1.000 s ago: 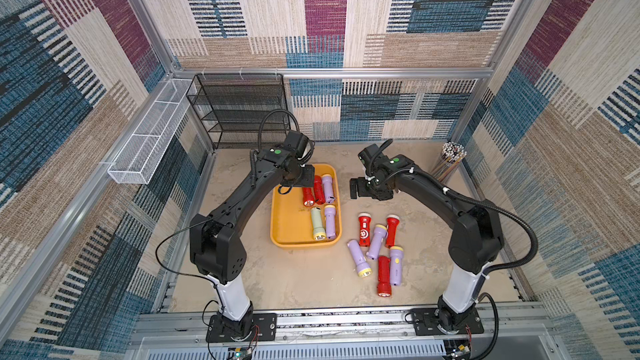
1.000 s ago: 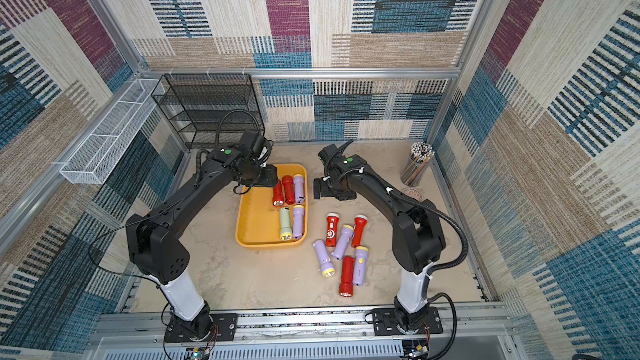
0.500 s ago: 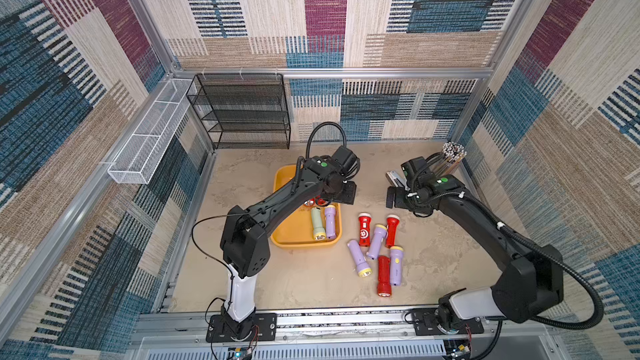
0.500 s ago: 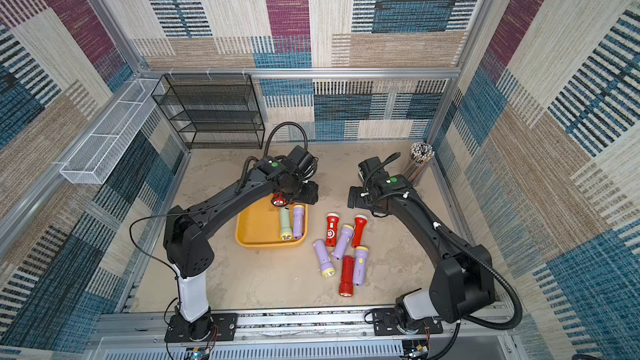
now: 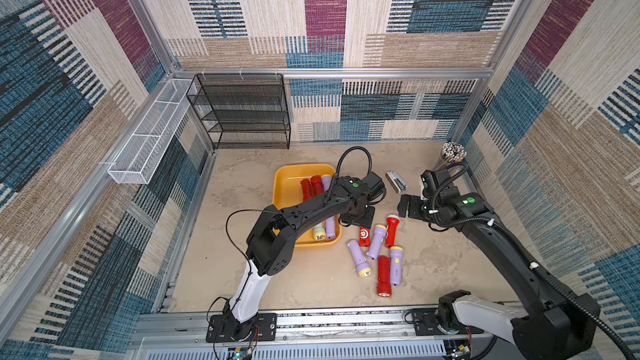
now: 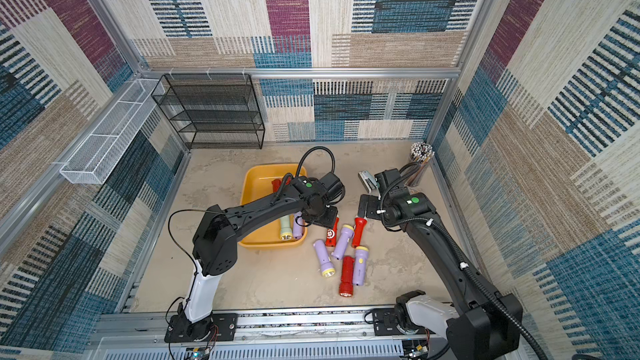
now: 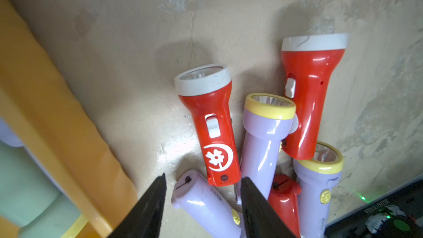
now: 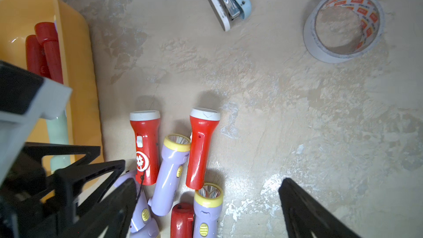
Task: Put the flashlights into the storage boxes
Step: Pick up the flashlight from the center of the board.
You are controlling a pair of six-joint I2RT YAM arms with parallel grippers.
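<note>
Red plastic flower-marked flashlight (image 7: 212, 133) lies lengthwise just ahead of the nearer left fingers (image 7: 148, 209), half-open and empty; right fingers (image 8: 299, 209) gape empty.

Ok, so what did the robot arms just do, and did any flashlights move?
The left claw swung away from the far end of the yellow tray and now hangs open over the loose flashlights, above the red flower one. The right claw backed away from the tray, open. Nothing was grabbed or dropped. The five tray flashlights and six outside stayed put.
</note>
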